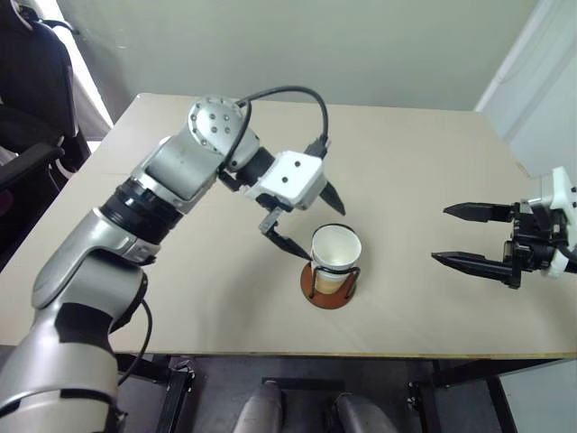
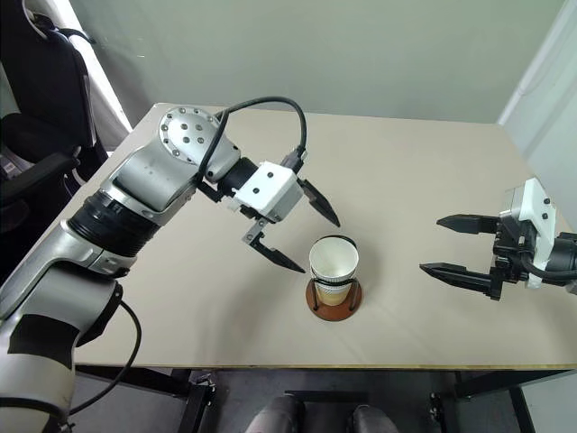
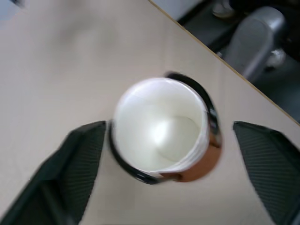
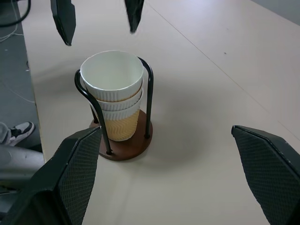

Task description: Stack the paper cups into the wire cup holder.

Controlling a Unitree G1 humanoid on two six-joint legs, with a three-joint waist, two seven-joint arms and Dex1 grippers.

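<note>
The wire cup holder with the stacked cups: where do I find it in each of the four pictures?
Left eye view: wire cup holder low, just right of centre.
Right eye view: low centre.
Left wrist view: centre, seen from above.
Right wrist view: left of centre.
Shared landmark: the paper cups nested inside it.

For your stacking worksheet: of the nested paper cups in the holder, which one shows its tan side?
The bottom cup in the wire cup holder; the cups nested above it show just their white rims.
</note>
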